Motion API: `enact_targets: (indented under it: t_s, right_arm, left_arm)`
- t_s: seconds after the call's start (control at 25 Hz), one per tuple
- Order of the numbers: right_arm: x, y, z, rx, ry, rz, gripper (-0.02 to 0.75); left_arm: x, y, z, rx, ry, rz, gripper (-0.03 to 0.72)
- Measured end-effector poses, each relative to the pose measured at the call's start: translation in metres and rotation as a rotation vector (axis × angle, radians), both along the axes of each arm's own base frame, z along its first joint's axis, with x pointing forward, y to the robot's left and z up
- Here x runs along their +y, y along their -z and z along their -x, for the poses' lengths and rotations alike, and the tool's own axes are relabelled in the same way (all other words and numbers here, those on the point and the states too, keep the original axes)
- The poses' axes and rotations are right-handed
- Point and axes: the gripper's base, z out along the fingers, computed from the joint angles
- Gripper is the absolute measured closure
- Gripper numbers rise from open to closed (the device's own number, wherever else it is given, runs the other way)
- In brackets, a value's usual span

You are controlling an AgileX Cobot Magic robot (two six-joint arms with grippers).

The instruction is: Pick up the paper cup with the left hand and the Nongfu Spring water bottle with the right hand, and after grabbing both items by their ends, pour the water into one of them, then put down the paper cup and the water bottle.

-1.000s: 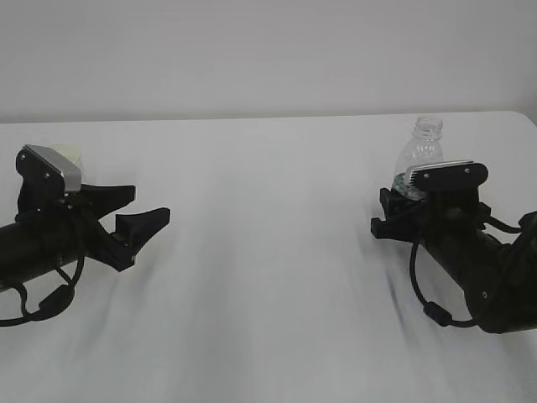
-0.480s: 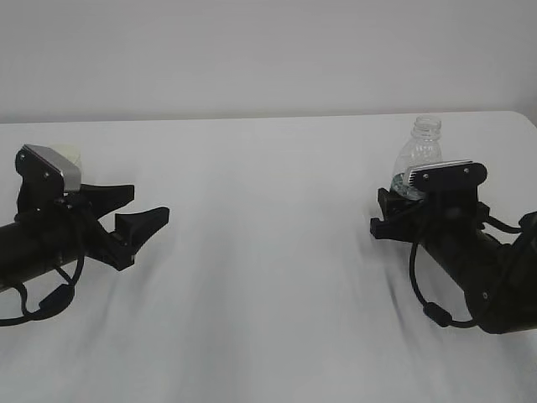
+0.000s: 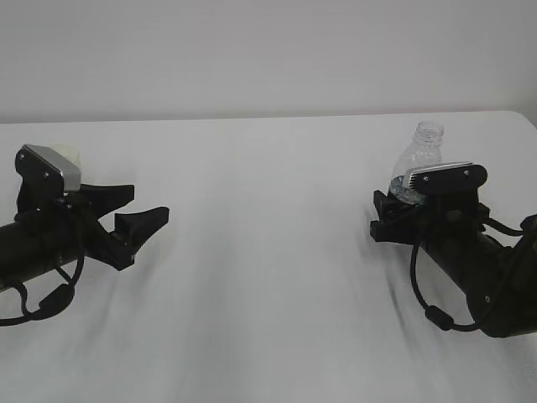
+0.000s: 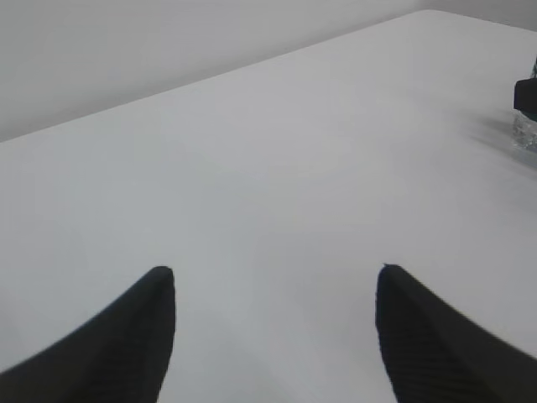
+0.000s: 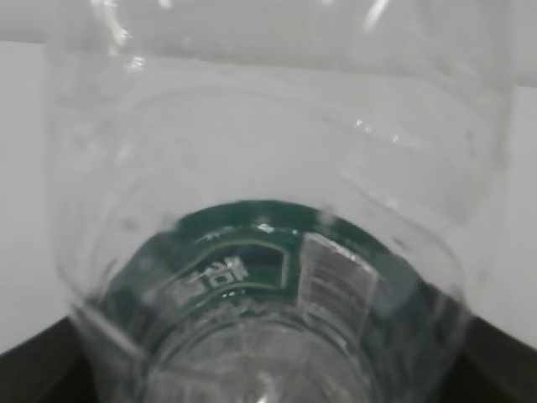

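While left hand (image 3: 138, 220) jaws apart — bottle (image 3: 419, 159) between right hand (image 3: 394, 210) jaws, grip unclear.

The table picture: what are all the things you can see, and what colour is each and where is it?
Clear ribbed plastic water bottle with a dark green label and no cap: one, far right of the table, upright between the right gripper's fingers.
Small white paper cup: one, far left, only its top showing behind the left arm.
White table: one, under everything.
Grey-white wall: one, behind the table.
Left gripper: one, black, left side, open, holding nothing.
Right gripper: one, black, around the bottle's lower part; grip unclear.
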Motion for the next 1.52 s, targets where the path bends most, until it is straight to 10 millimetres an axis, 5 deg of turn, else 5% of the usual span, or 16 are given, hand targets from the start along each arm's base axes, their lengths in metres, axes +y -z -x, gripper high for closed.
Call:
enact_targets:
  t_s: [1.12,1.52]
  right_arm:
    - [-0.011,-0.016,0.045,0.056,-0.005,0.019,0.136]
    - [-0.017,-0.028,0.068,0.067,-0.004,0.019,0.137]
  left_arm:
    - [0.000,0.000,0.000,0.000,-0.002,0.000,0.155]
    - [0.016,0.004,-0.001,0.022,-0.207,0.010,0.155]
